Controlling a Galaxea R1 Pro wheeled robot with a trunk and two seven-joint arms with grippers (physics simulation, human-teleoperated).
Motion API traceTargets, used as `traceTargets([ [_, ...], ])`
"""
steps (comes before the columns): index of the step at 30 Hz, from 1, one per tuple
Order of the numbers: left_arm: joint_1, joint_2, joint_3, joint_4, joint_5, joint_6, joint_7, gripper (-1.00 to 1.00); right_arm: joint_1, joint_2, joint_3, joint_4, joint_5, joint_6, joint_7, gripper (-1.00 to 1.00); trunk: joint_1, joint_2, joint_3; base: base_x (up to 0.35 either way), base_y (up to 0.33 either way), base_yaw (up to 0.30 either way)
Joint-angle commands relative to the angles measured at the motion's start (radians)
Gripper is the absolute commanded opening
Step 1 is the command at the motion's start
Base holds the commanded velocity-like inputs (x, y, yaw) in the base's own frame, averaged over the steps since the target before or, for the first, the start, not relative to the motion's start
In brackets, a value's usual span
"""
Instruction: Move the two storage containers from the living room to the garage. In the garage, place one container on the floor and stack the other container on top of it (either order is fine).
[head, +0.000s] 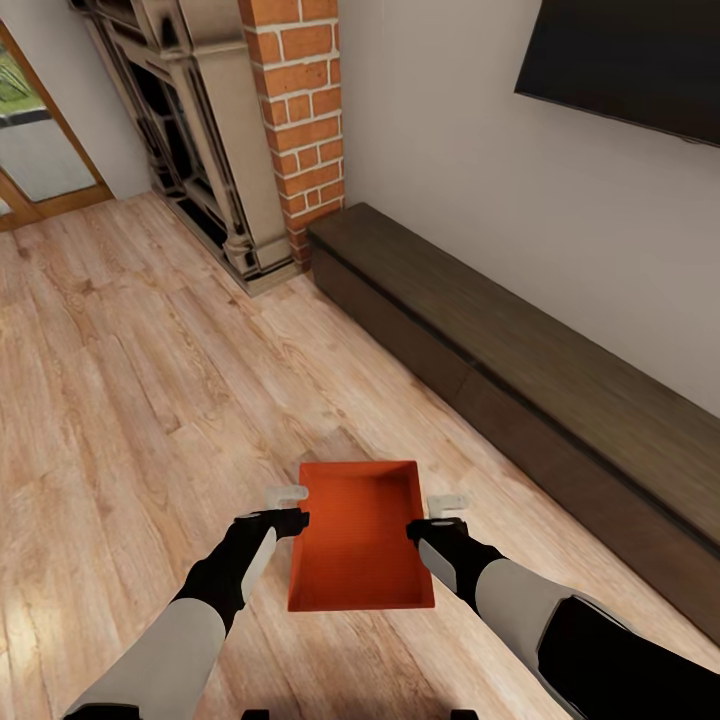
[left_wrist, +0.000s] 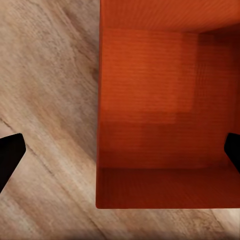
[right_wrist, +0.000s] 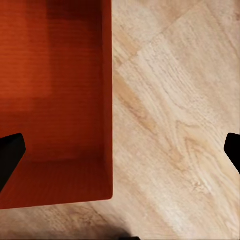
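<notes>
Storage container (head: 362, 535) between both arms, dark bench (head: 520, 390) beside

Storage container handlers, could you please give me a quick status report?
Both end effectors open, left and right straddling the container's side walls. One orange-red storage container between them, over wood plank floor. Dark low cabinet to the right.

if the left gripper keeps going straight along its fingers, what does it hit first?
Likely the storage container's side wall: in the left wrist view the left gripper's open fingers straddle that wall, one over the wood floor, one over the bin's inside. Depth is unclear.
</notes>
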Motion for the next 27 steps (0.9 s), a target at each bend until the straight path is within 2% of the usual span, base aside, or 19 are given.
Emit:
traceTargets([
  [1, 0.000, -0.001, 0.001, -0.002, 0.004, 0.005, 0.004, 1.00, -0.001, 0.000, 0.008, -0.002, -0.004, 0.007, -0.006, 1.00, 0.004, -0.008, -0.004, 0.000, 0.000, 0.000],
  [5, 0.000, 0.000, 0.001, -0.003, 0.004, 0.005, 0.004, 1.00, -0.001, 0.000, 0.008, -0.002, -0.004, 0.004, -0.006, 1.00, 0.019, -0.036, -0.016, 0.000, 0.000, 0.000],
  [13, 0.000, 0.001, 0.000, -0.003, 0.004, 0.004, 0.004, 1.00, -0.001, 0.016, 0.010, -0.002, -0.005, -0.024, -0.006, 1.00, 0.019, -0.036, -0.016, 0.000, 0.000, 0.000],
  [21, 0.000, 0.001, 0.001, -0.003, 0.004, 0.004, 0.004, 1.00, -0.001, 0.015, 0.012, -0.002, -0.004, -0.025, -0.006, 1.00, 0.019, -0.036, -0.016, 0.000, 0.000, 0.000],
  [27, 0.000, 0.001, 0.001, -0.003, 0.004, 0.004, 0.004, 1.00, -0.001, 0.014, 0.013, -0.002, -0.004, -0.025, -0.006, 1.00, 0.042, -0.078, -0.035, 0.000, 0.000, 0.000],
])
